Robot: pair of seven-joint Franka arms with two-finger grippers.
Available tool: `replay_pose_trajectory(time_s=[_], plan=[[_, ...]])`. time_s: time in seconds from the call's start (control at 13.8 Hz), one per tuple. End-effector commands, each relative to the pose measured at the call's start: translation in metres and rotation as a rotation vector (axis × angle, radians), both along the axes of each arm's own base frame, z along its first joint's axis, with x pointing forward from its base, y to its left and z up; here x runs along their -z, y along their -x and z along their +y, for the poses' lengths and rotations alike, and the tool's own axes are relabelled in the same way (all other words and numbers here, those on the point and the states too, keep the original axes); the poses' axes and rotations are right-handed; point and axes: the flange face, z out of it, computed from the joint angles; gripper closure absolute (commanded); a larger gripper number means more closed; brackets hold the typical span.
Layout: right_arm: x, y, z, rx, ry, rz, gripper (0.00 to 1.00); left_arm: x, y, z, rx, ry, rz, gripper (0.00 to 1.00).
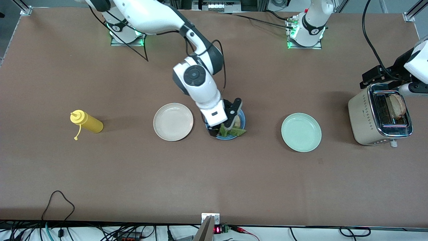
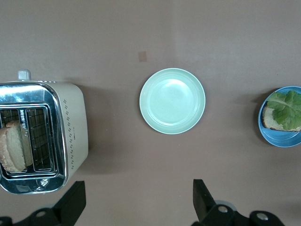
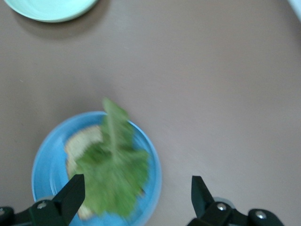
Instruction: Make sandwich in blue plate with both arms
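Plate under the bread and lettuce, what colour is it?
Bright blue plate, clearest in the right wrist view.

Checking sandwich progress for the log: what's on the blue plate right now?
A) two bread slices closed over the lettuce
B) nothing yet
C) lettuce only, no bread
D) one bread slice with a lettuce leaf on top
D: the blue plate holds one bread slice with the lettuce leaf lying uncovered on it; the other slice sits in the toaster.

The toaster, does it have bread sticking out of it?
Yes, a slice of bread stands in one slot of the toaster; the other slot shows only bare wire.
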Motion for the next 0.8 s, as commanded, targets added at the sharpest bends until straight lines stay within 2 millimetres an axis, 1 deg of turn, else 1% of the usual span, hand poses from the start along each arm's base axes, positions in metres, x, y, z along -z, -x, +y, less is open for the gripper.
replay_pose_trajectory(time_s=[0.0, 0.07, 0.22, 0.36, 0.43, 0.51, 0.65, 0.72], plan=[[-0.053, -0.017, -0.053, 0.062, 0.064, 0.012, 0.0, -0.003, 0.005, 0.001, 0.001, -0.012, 0.003, 0.0], [-0.066, -0.026, -0.078, 0.093, 0.086, 0.021, 0.0, -0.002, 0.005, -0.001, 0.006, -0.011, 0.005, 0.0], [-0.09, -0.047, -0.14, 0.121, 0.105, 0.03, 0.0, -0.003, 0.005, 0.0, 0.006, -0.013, 0.003, 0.0], [-0.127, -0.064, -0.198, 0.075, 0.085, -0.006, 0.0, -0.003, 0.005, -0.002, 0.009, -0.013, 0.005, 0.0], [-0.139, -0.07, -0.227, 0.08, 0.079, 0.005, 0.0, -0.003, 0.005, -0.001, 0.008, -0.013, 0.005, 0.0], [-0.15, -0.069, -0.256, 0.062, 0.058, 0.067, 0.0, -0.003, 0.005, -0.001, 0.008, -0.013, 0.003, 0.0], [-0.158, -0.078, -0.326, 0.004, -0.055, 0.141, 0.0, -0.003, 0.005, -0.001, 0.008, -0.015, 0.003, 0.0], [-0.155, -0.081, -0.372, -0.003, -0.114, 0.179, 0.0, -0.003, 0.005, -0.002, 0.009, -0.016, 0.005, 0.0]])
